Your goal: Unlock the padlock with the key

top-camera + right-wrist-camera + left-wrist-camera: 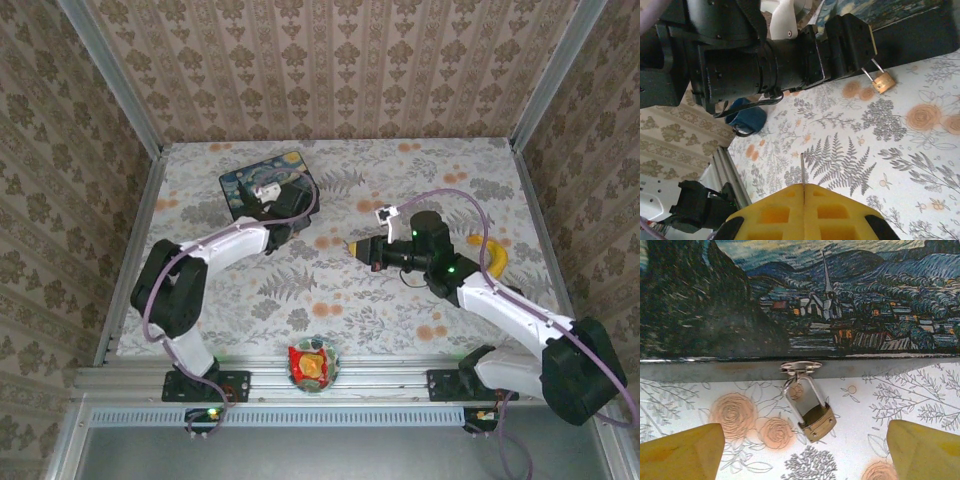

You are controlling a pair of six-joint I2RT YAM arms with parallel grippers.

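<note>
Brass padlock [816,421], centre of the left wrist frame, hangs by its thin shackle from the hasp [801,367] of the painted tin [790,300], body on the cloth [910,400]. Judged light, hard, slick, free to swing: pinch its flat sides. My left gripper [804,455] stands jaws apart either side of it; my right gripper [804,192] is clamped on the key [803,167]. Left wrist view: shackle detail. Right wrist view: key blade, just below centre, and lock, upper right.
</note>
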